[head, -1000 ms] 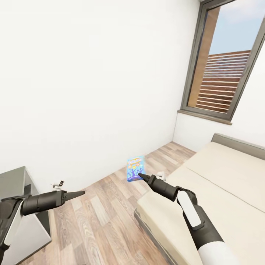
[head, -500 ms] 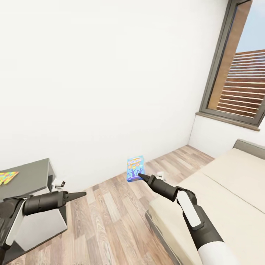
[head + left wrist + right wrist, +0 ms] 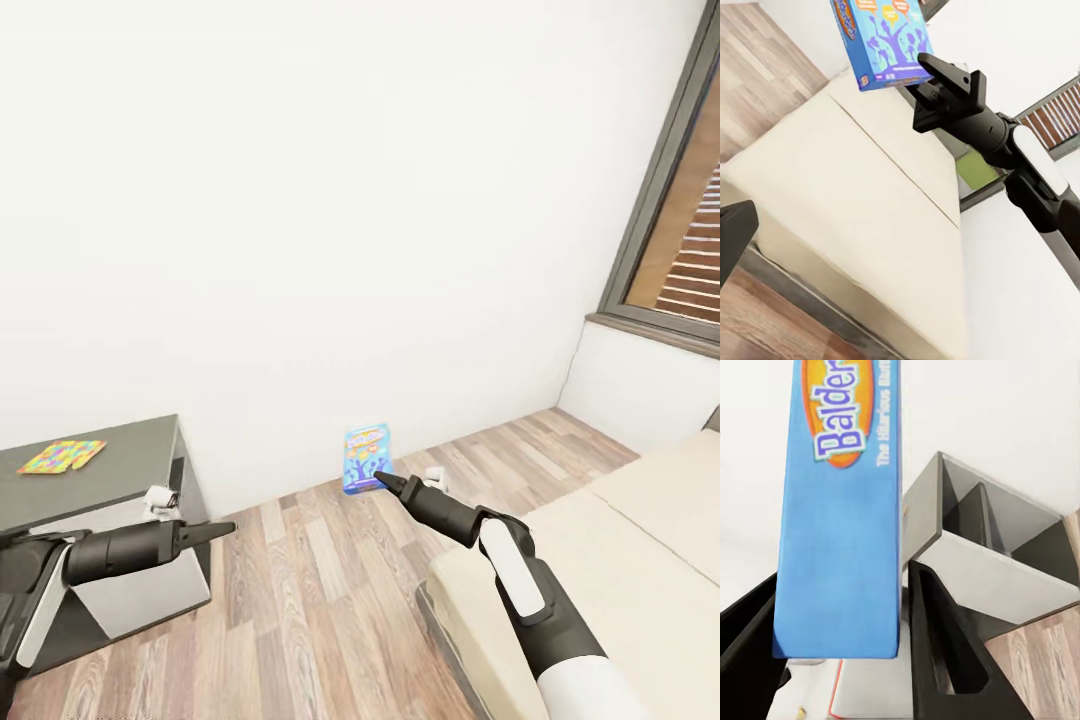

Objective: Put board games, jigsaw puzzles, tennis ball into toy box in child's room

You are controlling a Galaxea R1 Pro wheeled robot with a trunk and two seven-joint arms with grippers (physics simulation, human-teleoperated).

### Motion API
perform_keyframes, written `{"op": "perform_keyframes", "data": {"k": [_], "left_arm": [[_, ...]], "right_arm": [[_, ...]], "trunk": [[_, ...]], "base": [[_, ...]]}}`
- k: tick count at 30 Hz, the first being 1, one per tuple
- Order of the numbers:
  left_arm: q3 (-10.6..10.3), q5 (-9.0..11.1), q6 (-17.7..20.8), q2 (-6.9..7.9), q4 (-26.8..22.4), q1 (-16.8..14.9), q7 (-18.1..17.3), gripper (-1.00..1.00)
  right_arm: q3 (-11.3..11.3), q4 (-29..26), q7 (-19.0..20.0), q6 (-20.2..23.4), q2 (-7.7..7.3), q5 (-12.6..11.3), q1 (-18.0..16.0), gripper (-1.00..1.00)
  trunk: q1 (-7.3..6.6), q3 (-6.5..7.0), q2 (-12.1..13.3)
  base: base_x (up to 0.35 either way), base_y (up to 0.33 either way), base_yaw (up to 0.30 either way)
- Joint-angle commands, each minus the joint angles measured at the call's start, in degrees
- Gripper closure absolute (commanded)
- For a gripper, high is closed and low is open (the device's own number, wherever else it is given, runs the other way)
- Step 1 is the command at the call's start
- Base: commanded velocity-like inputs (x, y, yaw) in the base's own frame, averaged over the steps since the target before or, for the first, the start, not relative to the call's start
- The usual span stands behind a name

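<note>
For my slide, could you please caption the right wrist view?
Right tool gripping the blue board game by its lower edge, with the dark grey cabinet beyond.

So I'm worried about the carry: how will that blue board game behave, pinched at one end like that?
The blue board game looks like a stiff flat box: it stands straight out of the right gripper without sagging. Held only by its lower edge, it may pivot or slip during turns. It probably weighs little for its size.
</note>
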Motion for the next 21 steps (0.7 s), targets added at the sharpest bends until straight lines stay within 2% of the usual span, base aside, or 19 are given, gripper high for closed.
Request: {"op": "perform_keyframes", "data": {"k": [1,21], "left_arm": [[0.0,0.1,0.6,0.01,0.0,0.0,-0.1,-1.0],[0.0,0.1,0.6,0.0,0.0,0.0,-0.1,-1.0]], "right_arm": [[0.0,0.0,0.1,0.3,0.02,-0.1,0.0,1.0],[0.1,-0.1,0.1,0.3,-0.06,0.0,0.0,1.0]], "trunk": [[0.04,-0.11,-0.1],[0.04,-0.14,-0.1]], "base": [[0.145,-0.023,0.283],[0.142,-0.002,0.283]]}}
